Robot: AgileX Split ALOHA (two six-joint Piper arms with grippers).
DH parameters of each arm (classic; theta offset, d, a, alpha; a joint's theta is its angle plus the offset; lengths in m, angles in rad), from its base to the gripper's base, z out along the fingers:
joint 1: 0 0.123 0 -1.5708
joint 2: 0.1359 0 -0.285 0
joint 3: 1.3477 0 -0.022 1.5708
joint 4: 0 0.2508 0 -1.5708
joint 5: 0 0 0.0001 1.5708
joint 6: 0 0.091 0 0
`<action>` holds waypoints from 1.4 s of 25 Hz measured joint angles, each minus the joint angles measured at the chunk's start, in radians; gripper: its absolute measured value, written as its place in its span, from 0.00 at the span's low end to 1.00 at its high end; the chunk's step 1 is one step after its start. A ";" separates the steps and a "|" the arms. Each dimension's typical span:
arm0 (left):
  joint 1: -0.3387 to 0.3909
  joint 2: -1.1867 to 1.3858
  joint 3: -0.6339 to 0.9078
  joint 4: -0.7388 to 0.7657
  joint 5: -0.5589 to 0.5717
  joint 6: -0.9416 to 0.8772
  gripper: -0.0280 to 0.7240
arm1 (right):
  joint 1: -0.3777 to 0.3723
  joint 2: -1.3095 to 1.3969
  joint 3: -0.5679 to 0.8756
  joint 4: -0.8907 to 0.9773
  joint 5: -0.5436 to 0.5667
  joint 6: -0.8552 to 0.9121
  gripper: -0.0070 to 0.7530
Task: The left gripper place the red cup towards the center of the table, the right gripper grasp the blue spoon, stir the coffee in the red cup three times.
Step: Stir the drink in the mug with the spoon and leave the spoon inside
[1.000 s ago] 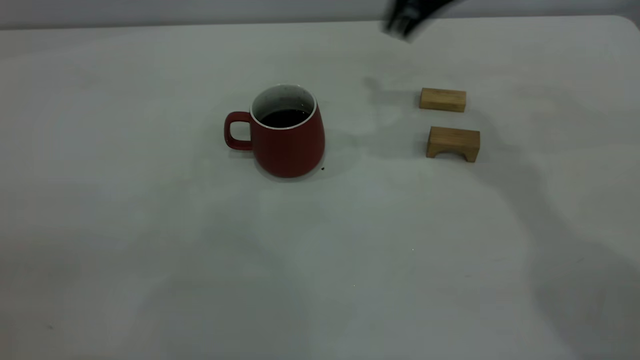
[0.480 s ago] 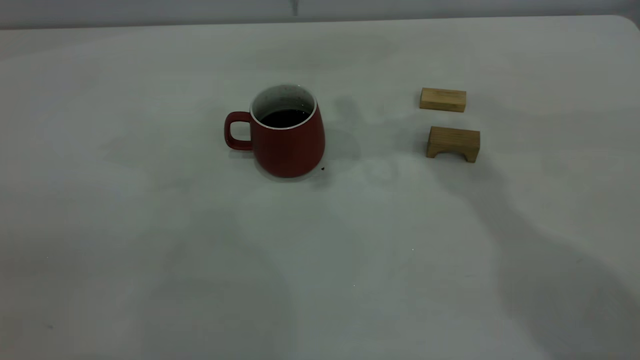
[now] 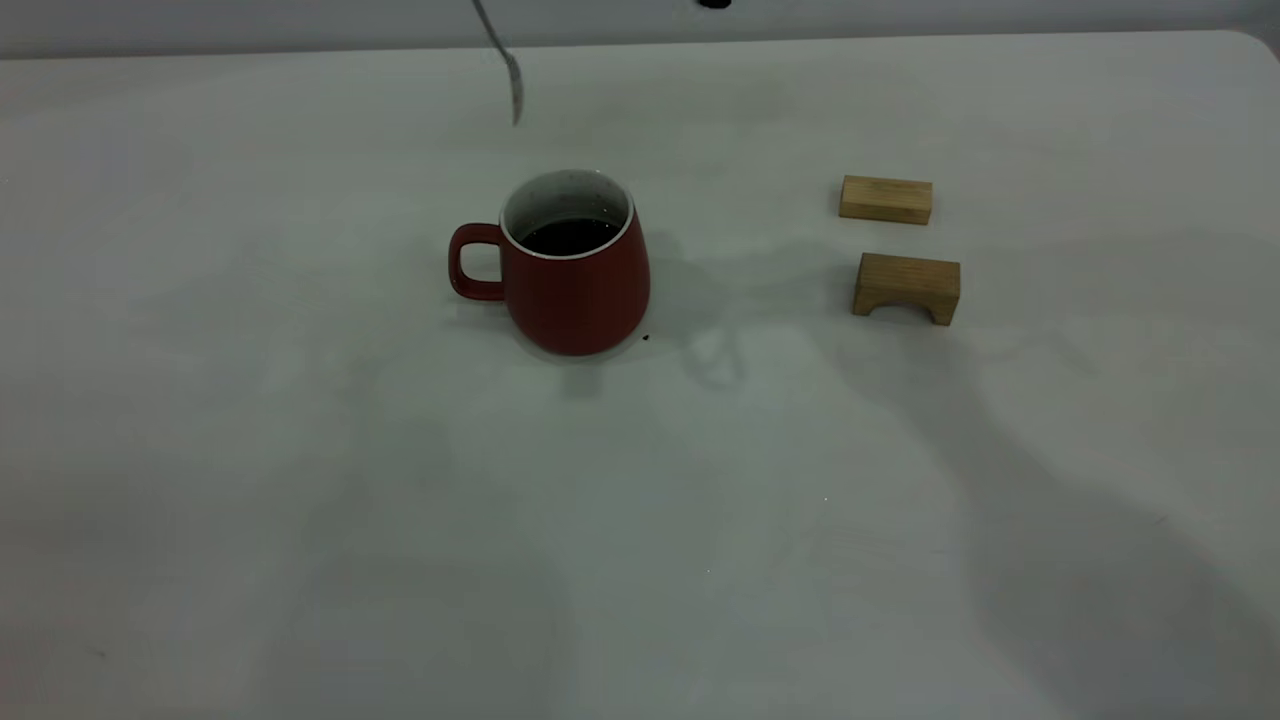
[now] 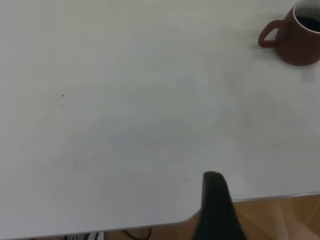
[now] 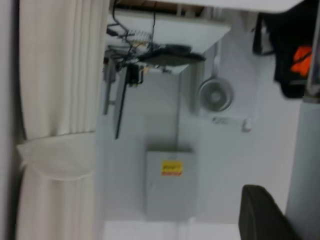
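The dark red ceramic mug, with a loop handle, a thin white rim and a speckled white inside, stands upright a little left of the middle of the exterior view on the large off-white worktop. Its handle points toward the left of the frame. Dark brown-black coffee sits low inside it. A small dark speck lies on the worktop just beside the mug's base, at its lower right.

At the top of that view, above and slightly left of the mug, the grey metal bowl and neck of a slim spoon hang in the air, bowl downward and clear of the mug's rim. The handle runs out of the top edge, so whatever carries it is hidden.

In the right part of the frame two tan wooden blocks lie near each other: a plain rectangular block farther back and an arch-shaped block nearer the front.

The left wrist view shows the mug far off and one dark finger of the left pincer at the worktop's edge; whether that pincer is released or clenched cannot be told. The right wrist view shows only a curtain, a wall and one dark finger; the right pincer is nearly closed.
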 joint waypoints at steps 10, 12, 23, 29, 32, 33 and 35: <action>0.000 0.000 0.000 0.000 0.000 0.000 0.82 | -0.066 0.170 0.000 0.091 0.014 -0.063 0.18; 0.000 0.000 0.000 0.000 0.000 0.000 0.82 | -0.086 0.201 0.000 0.118 0.041 -0.119 0.18; 0.000 0.000 0.000 0.000 0.000 0.000 0.82 | -0.081 0.275 -0.001 0.196 0.148 -0.334 0.18; 0.000 0.000 0.000 0.000 0.000 0.001 0.82 | -0.115 0.291 -0.002 0.178 0.150 -0.360 0.18; 0.000 0.000 0.000 0.000 0.000 0.001 0.82 | -0.146 0.307 -0.002 0.128 0.164 -0.339 0.18; 0.000 0.000 0.000 0.000 0.000 0.001 0.82 | -0.149 0.311 -0.002 0.118 0.165 -0.322 0.18; 0.000 0.000 0.000 0.000 0.000 0.001 0.82 | -0.143 0.315 -0.002 0.116 0.166 -0.290 0.18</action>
